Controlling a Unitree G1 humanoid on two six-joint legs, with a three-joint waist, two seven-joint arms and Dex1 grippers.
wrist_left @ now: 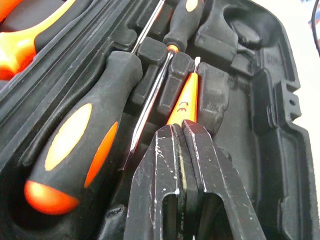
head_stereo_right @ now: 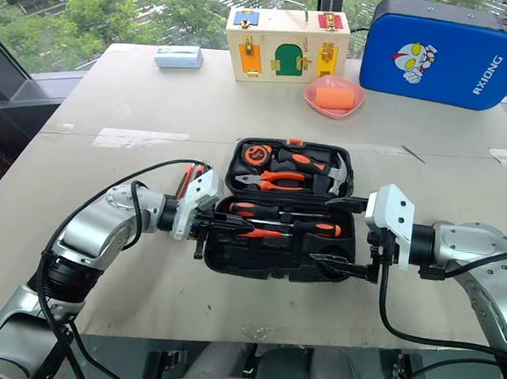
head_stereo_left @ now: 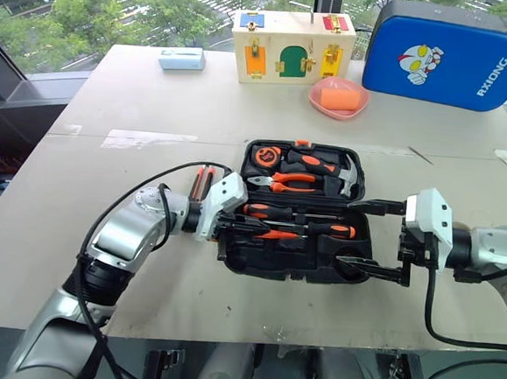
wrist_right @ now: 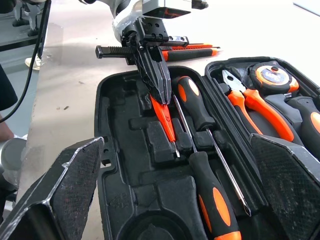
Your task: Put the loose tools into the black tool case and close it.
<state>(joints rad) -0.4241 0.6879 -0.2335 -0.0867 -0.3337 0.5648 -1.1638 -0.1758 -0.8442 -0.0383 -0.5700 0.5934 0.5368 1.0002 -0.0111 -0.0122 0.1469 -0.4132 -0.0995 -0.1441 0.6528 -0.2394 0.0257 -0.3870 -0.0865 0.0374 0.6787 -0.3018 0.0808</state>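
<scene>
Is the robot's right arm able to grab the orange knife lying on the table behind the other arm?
Probably not easily. The utility knife lies on the table left of the black tool case, and the left gripper, shut on the tester pen, sits between. The open right gripper is on the case's far side.

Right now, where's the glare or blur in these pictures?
Left wrist view: the shut left fingers are soft up close, with a bright glint along the screwdriver shaft. Right wrist view: the table shines pale. Head views: soft daylight, faint shadows.
</scene>
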